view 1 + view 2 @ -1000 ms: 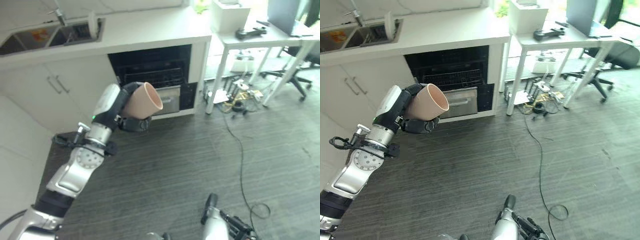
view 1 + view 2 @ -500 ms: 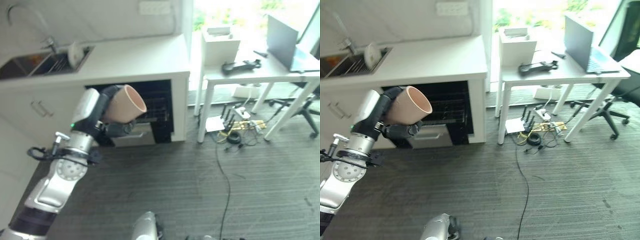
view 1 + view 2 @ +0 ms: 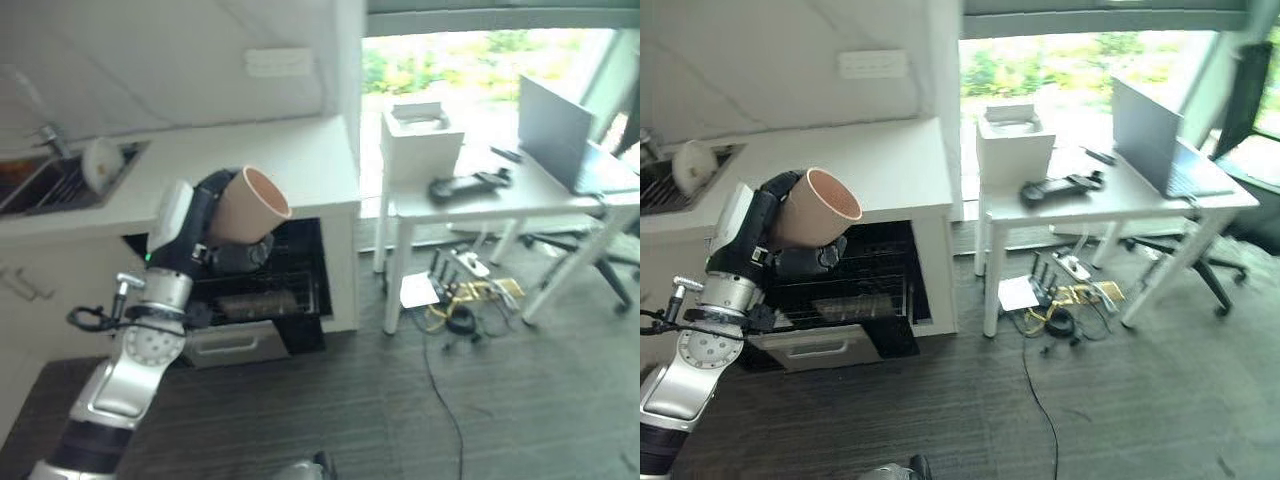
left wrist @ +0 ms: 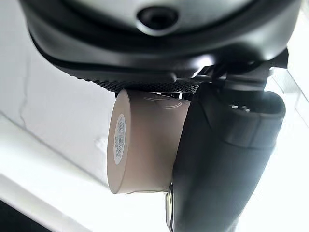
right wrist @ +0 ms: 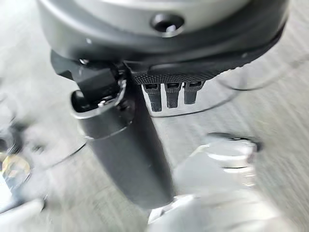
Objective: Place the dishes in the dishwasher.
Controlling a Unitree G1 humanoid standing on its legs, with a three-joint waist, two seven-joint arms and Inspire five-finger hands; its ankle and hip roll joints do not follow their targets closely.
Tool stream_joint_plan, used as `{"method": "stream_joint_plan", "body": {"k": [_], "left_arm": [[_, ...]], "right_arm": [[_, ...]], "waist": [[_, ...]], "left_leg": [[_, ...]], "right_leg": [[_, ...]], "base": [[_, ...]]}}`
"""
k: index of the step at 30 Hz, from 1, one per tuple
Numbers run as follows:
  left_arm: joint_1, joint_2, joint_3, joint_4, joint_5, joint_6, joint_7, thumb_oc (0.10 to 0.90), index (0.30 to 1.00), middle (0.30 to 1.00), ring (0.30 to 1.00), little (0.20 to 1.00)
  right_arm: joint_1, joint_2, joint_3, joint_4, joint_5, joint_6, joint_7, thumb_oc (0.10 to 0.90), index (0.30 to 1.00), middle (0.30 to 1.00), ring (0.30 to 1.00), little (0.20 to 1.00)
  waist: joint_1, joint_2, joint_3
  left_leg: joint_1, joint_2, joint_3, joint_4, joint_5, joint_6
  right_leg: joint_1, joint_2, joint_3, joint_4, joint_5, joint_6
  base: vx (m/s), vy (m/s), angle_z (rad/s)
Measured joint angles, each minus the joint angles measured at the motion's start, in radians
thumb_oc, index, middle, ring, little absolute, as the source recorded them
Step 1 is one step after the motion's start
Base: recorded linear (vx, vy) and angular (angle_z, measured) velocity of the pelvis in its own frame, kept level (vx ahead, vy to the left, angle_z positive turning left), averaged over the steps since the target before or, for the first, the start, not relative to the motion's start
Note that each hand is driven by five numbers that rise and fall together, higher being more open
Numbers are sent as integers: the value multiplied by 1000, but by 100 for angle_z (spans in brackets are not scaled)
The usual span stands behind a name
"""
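Above the open dishwasher (image 3: 265, 285), toward 10 o'clock in the left eye view, the left hand (image 3: 215, 225) carries a beige cup (image 3: 248, 205). Its fingers and thumb are curled round the cup's body, a firm wrap confirmed in the left wrist view, where the cup's base (image 4: 119, 137) shows beside the thumb. The cup is tilted, its mouth facing toward 2 o'clock, level with the bench (image 3: 250, 160) edge and apart from it. The dishwasher's rack (image 3: 290, 262) sits in the dark opening below the bench, with the door (image 3: 235, 340) dropped forward.

The right hand (image 5: 120, 140) shows in its own wrist view over the floor, its short visible fingers holding nothing; their degree of curl cannot be determined.

Assessment: the transport step is in hand; the cup is not yet loaded. The next move likely calls for lowering the hand toward 6 o'clock, clearing the bench edge, and reorienting the cup before release onto the rack.
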Motion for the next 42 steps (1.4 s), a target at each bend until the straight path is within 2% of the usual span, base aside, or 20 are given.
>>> {"method": "stream_joint_plan", "body": {"k": [3,6,8,9,10,11,14,15,16,17,21,24,26,29,31,35,37,38,40,42], "left_arm": [[-26,37,1,47,0,-5,4,400,300,300,300,300],[-26,91,0,82,-3,-4,3,400,300,300,300,300],[-28,93,-4,83,-3,-11,4,400,300,300,300,300],[-33,94,-8,82,-4,-14,10,400,300,300,300,300],[-65,99,-22,82,-3,-17,11,400,300,300,300,300],[-75,100,-35,82,-3,-24,26,400,300,300,300,300],[0,94,-32,50,-3,-20,21,400,300,300,300,300],[7,94,-34,29,-3,-14,15,400,300,300,300,300],[7,87,-34,2,-3,7,2,400,300,300,300,300],[7,87,-34,-11,-3,19,0,400,300,300,300,300],[1,86,-34,-19,-3,32,1,400,300,300,300,300],[2,72,-49,-31,-6,28,0,400,300,300,300,300],[7,71,-47,-31,-6,16,1,400,300,300,300,300],[5,65,-46,-32,-5,-3,2,400,300,300,300,300],[-1,65,-60,-32,-5,-9,1,400,300,300,300,300],[-61,15,-139,-24,-5,-31,-9,400,300,300,300,300],[-63,-11,-158,-26,-2,-29,-29,400,300,300,300,300],[-65,-13,-158,-26,-1,-19,-30,400,300,300,300,300],[-71,-4,-157,-13,2,0,-43,400,300,300,300,300],[-68,25,-147,1,2,1,-44,400,300,300,300,300]], "right_arm": [[-51,32,-10,-13,9,-23,13,800,900,900,900,900],[-92,39,-10,-63,8,-30,33,800,900,900,900,900],[-87,44,-10,-79,19,-26,38,800,900,900,900,900],[-81,48,-7,-98,28,-32,36,800,900,900,900,900],[-88,53,1,-102,32,-32,36,800,900,900,900,900],[-94,64,-1,-95,39,-37,35,800,900,900,900,900],[-88,85,-27,-87,38,-37,20,800,900,900,900,900],[-86,86,-27,-84,38,-31,16,800,900,900,900,900],[-89,80,-26,-66,38,-28,14,800,900,900,900,900],[-92,72,-26,-54,38,-28,14,800,900,900,900,900],[-93,40,-11,-67,35,-25,14,800,900,900,900,900],[-90,24,-8,-48,36,-26,9,800,900,900,900,900],[-85,11,-21,-39,36,-20,14,800,900,900,900,900],[-82,-2,-31,-39,35,-25,17,800,900,900,900,900],[-75,-21,-48,-36,38,-27,18,800,900,900,900,900],[-18,-57,-88,15,77,-29,4,800,900,900,900,900],[16,-18,-88,40,93,-27,-8,800,900,900,900,900],[29,31,-85,38,96,-25,-7,800,900,900,900,900],[37,34,-84,19,117,-32,-12,800,900,900,900,900],[36,43,-63,-4,115,-30,-19,800,900,900,900,900]], "waist": [[6,-2,2],[1,33,31],[-5,53,50],[-20,55,54],[-41,38,67],[-50,1,85],[-40,-39,84],[-28,-40,84],[-2,-32,83],[5,-20,82],[-27,-3,78],[-22,-22,80],[-28,-13,76],[-61,16,70],[-93,23,67],[-119,65,63],[-107,33,63],[-99,27,62],[-109,30,62],[-84,13,62]], "left_leg": [[50,-32,-27,-22,-39,15],[81,-33,-35,-50,-56,18],[118,-31,-55,-95,-51,2],[121,-29,-86,-121,-43,-16],[117,-37,-129,-134,-34,-34],[110,-46,-162,-117,-48,-35],[135,-40,-204,-51,-103,-86],[142,-31,-219,-53,-109,-105],[152,-9,-222,-59,-112,-127],[164,13,-214,-69,-112,-141],[226,40,-135,-137,-61,-202],[113,39,-129,78,16,-269],[120,95,-95,-11,-1,-243],[105,256,-145,-106,20,-275],[105,301,-149,-127,24,-278],[100,243,-53,-96,12,-253],[103,147,-46,-75,-15,-211],[73,94,-45,-4,-67,-166],[38,63,-37,59,-118,-100],[44,53,1,58,-130,-73]], "right_leg": [[-146,-11,81,220,0,94],[-360,-12,96,321,-3,87],[-441,0,100,176,-9,80],[-439,40,126,-57,0,73],[-432,58,154,-284,48,73],[-459,55,211,-445,174,90],[-429,14,133,-368,241,27],[-424,23,124,-365,277,16],[-420,46,109,-355,281,-55],[-406,63,92,-353,266,-79],[-398,61,71,-252,149,-77],[-390,18,89,-263,118,-99],[-368,28,71,-288,129,-97],[-364,69,68,-285,112,-75],[-371,64,73,-273,111,-74],[-359,-5,54,-261,128,-47],[-323,-91,70,-316,186,4],[-296,-123,69,-373,256,31],[-292,-159,80,-398,339,40],[-300,-150,40,-379,351,49]], "base": [[164,156,47],[133,-22,0],[135,-196,19],[129,-222,69],[223,-343,105],[217,-325,110],[172,-248,59],[134,-150,53],[140,-146,41],[121,-122,30],[50,-93,14],[18,110,8],[26,258,6],[44,378,-8],[67,413,-15],[98,417,23],[62,438,36],[45,396,31],[50,324,15],[28,158,-31]]}}
